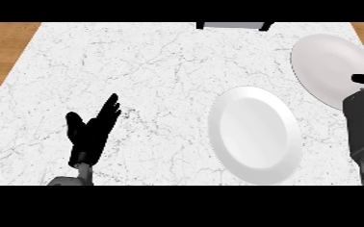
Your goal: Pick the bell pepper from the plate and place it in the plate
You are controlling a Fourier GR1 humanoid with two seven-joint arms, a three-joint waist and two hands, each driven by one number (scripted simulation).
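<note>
White marble counter (142, 67). Left hand (91, 130) near the front-left corner, fingers spread, holding nothing. Front plate (256, 134) right of centre, rear plate (323, 67) at the right edge. Right hand (358, 79) cropped there, fingers indeterminate. Bell pepper's place cannot be told.

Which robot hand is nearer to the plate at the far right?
Right. The right robot hand, only partly in view, is at that plate's right edge. The left robot hand rests open at lower left, far across the counter.
</note>
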